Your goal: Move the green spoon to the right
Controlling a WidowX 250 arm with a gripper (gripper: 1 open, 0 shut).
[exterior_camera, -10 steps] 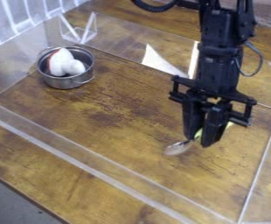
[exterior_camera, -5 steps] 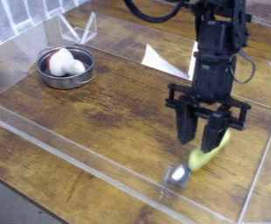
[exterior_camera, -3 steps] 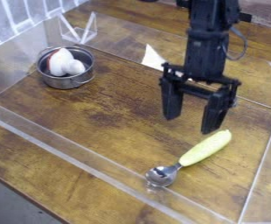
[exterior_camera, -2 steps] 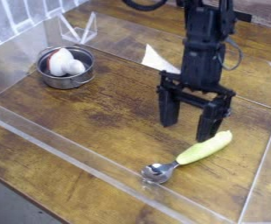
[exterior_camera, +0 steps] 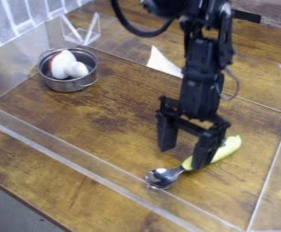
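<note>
The green spoon lies flat on the wooden table at the front right, its yellow-green handle (exterior_camera: 226, 148) pointing back right and its silver scoop (exterior_camera: 162, 178) toward the front edge. My gripper (exterior_camera: 187, 156) is open and points almost straight down, low over the table. Its black fingers (exterior_camera: 166, 134) stand apart, one left of the spoon's neck and the other against the near end of the handle, hiding part of it. Nothing is held between them.
A round steel bowl (exterior_camera: 68, 71) with a white object inside sits at the back left. Clear plastic walls (exterior_camera: 94, 172) fence the table on all sides, and the front wall runs close to the scoop. White paper pieces (exterior_camera: 162, 60) lie behind the arm.
The gripper let go of the spoon, opened wide and drew back left. It then came down again over the spoon, which now lies on the table.
</note>
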